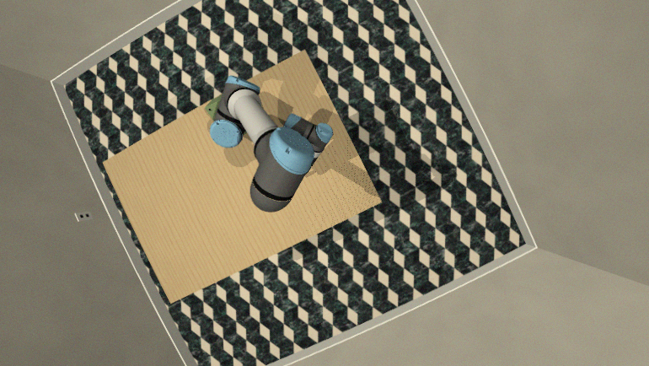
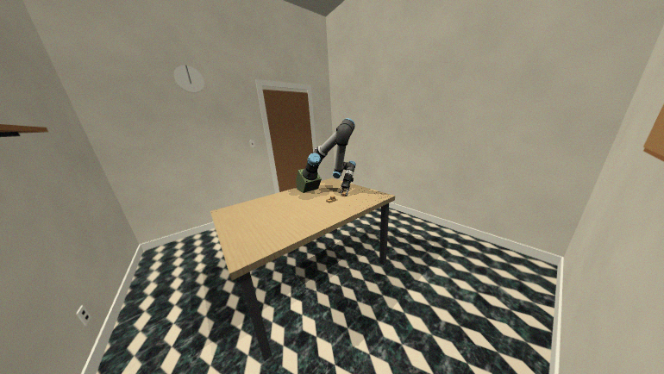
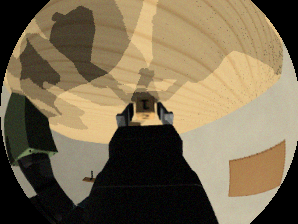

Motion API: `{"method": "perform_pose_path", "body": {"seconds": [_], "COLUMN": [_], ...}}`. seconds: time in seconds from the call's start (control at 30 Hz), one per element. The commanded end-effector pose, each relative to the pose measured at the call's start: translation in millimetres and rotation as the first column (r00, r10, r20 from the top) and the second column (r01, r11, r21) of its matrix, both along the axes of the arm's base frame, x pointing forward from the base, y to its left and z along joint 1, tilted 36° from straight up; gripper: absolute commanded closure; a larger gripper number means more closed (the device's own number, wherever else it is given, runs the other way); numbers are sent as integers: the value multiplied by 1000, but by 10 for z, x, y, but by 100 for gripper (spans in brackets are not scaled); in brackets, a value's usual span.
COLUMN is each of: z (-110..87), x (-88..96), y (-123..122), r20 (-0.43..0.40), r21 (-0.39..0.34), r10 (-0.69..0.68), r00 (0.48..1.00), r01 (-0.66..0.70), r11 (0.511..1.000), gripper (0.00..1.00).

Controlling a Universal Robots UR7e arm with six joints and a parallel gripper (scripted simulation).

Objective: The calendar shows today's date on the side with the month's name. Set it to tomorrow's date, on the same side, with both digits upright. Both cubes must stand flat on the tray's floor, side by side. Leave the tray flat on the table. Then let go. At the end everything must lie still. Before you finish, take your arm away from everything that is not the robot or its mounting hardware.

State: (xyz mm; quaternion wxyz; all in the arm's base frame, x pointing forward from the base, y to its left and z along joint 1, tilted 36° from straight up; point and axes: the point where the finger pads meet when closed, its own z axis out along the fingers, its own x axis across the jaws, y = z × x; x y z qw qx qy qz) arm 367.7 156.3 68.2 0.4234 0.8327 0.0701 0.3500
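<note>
The calendar (image 2: 331,199) is a small brown tray with cubes on the far part of the wooden table. It is too small here to read its digits or month. My gripper (image 2: 345,191) hangs low over the table just right of the calendar and a little behind it, apart from it. In the wrist view the fingers stand open on either side of a small brown cube with a dark mark on it. In the overhead view my arm (image 1: 276,154) covers the calendar and the gripper.
The arm's green base (image 2: 308,180) stands at the table's far corner; it also shows in the overhead view (image 1: 211,108). The table's right edge (image 2: 372,197) runs close to the gripper. A door is behind the table.
</note>
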Motion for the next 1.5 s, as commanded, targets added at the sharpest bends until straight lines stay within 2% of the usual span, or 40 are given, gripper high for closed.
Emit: {"method": "perform_pose_path", "body": {"seconds": [0.0, 1.03, 1.07, 1.47], "z": [4, 4, 4, 4], "x": [1, 1, 1, 1], "y": [2, 2, 2, 2], "r20": [1, 1, 1, 1], "r21": [1, 1, 1, 1], "r10": [0, 0, 0, 0], "r00": [1000, 1000, 1000, 1000], "r01": [0, 0, 0, 0], "r11": [1000, 1000, 1000, 1000], "gripper": [10, 10, 40, 40]}}
